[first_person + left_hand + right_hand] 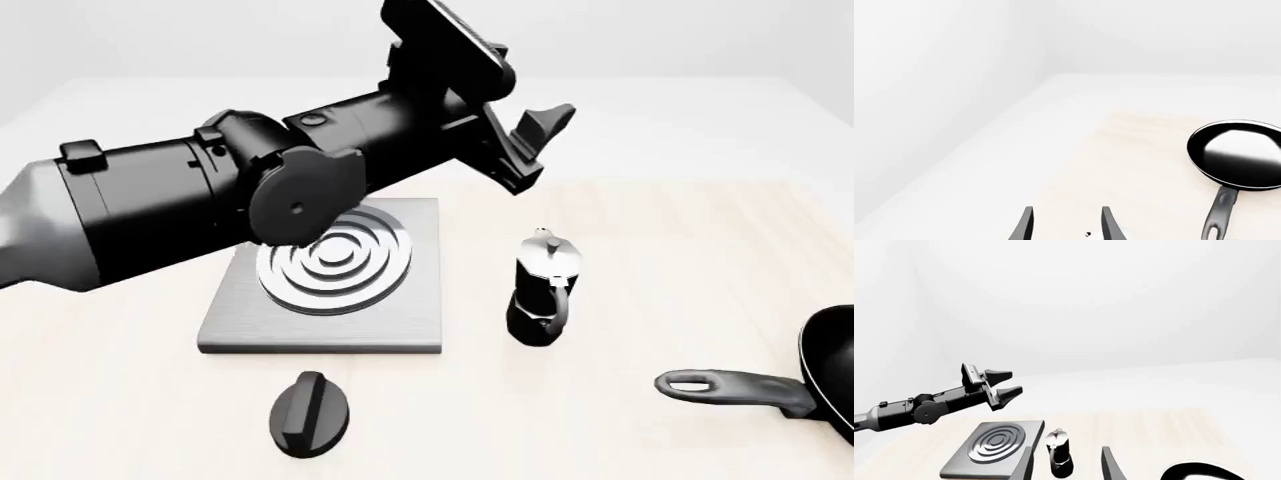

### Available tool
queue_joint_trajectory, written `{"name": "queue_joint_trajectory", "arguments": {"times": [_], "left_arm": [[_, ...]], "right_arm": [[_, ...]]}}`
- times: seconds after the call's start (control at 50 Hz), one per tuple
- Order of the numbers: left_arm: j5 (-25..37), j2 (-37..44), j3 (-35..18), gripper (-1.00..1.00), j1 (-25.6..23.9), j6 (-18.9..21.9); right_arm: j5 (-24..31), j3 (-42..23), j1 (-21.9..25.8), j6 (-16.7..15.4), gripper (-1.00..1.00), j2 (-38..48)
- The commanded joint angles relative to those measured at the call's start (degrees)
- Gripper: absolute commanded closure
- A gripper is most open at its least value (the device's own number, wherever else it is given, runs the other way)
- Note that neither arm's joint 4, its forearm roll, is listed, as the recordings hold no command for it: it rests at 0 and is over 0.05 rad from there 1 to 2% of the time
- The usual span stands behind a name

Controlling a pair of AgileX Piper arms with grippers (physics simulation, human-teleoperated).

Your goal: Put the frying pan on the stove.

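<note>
Pan: frying pan (830, 372) well right of the stove (328, 283), rigid, top-heavy.
Hold: handle (731, 388), near its slotted end.
Jaws: left gripper (530, 146) and right gripper (1066, 465) both spread, empty.

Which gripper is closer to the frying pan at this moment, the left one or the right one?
Probably the right. Its wrist view shows the frying pan at the bottom edge. The left gripper hangs raised over the table behind the stove, far from the pan.
</note>
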Motion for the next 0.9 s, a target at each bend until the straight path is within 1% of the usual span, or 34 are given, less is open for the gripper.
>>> {"name": "queue_joint_trajectory", "arguments": {"times": [0.02, 0.12, 0.2, 0.28, 0.5, 0.78, 0.82, 0.84, 0.9], "left_arm": [[2.5, 4.4, -5.2, -1.00, -1.9, 1.3], [4.5, 6.8, -8.4, -1.00, -2.2, 2.3], [7.3, 8.7, -11.7, -1.00, -3.0, 3.4], [9.5, 9.2, -13.5, -1.00, -3.8, 3.6], [12.0, 10.3, -14.9, -1.00, -6.3, 5.0], [17.6, 17.0, -25.0, -1.00, -8.6, 6.1], [17.7, 17.4, -25.4, -1.00, -8.8, 6.5], [18.6, 18.7, -27.2, -1.00, -9.0, 6.4], [19.4, 19.8, -28.7, -1.00, -9.4, 6.7]], "right_arm": [[0.0, 0.0, 0.0, 0.0, -1.00, 0.0], [0.0, 0.0, 0.1, 0.1, -1.00, 0.0], [0.0, 0.0, 0.1, 0.2, -1.00, 0.0], [0.0, 0.0, 0.1, 0.2, -1.00, 0.0], [0.0, 0.0, 0.2, 0.2, -1.00, 0.0], [0.0, 0.1, 0.3, 0.2, -1.00, 0.0], [0.0, 0.1, 0.3, 0.2, -1.00, 0.0], [0.0, 0.1, 0.3, 0.2, -1.00, 0.0], [0.0, 0.1, 0.3, 0.1, -1.00, 0.0]]}}
